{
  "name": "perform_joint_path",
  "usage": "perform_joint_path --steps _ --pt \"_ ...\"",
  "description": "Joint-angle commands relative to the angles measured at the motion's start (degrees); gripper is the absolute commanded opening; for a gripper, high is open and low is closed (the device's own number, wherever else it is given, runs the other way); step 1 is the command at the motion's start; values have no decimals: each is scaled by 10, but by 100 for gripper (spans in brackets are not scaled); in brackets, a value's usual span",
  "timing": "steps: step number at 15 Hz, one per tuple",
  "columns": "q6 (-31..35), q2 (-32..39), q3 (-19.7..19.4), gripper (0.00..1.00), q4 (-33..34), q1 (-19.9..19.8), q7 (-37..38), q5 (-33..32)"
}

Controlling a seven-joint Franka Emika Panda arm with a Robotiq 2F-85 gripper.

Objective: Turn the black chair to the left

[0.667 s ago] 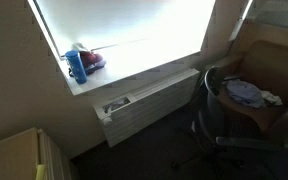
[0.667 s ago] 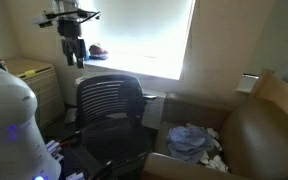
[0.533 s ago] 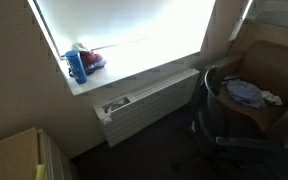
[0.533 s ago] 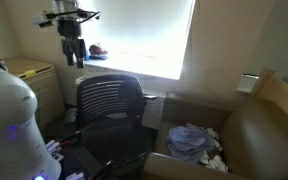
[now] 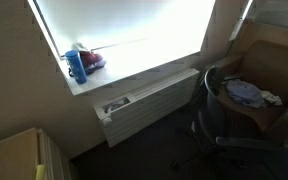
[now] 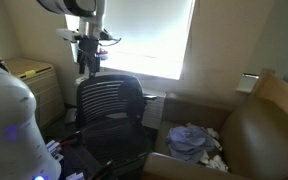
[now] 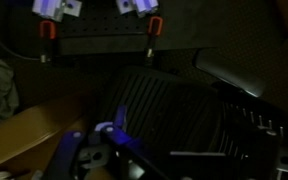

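The arm hangs with its gripper (image 6: 88, 68) pointing straight down, just above the backrest of the black chair (image 6: 110, 102), jaws apart.

In an exterior view, the office chair (image 6: 109, 108) stands before the window (image 6: 149, 35), the gripper (image 6: 88, 67) above its backrest, and clothes (image 6: 192, 140) lie on the armchair (image 6: 259, 130) to its right.

Upright black chair (image 6: 111, 107) beside brown armchair (image 6: 246, 135)
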Motion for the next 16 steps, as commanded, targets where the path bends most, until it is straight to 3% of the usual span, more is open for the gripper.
perform_joint_path --steps 1,5,6,7,9,12,16 --pt "115 138 24 100 39 41 7 108" --pt "348 242 81 100 96 92 51 199" --pt "365 280 96 100 129 93 83 168" --pt "329 212 73 100 73 93 51 176" --pt "358 256 92 100 110 102 80 174" --pt "339 264 87 100 118 93 109 154" --pt "383 353 89 100 215 101 103 157"
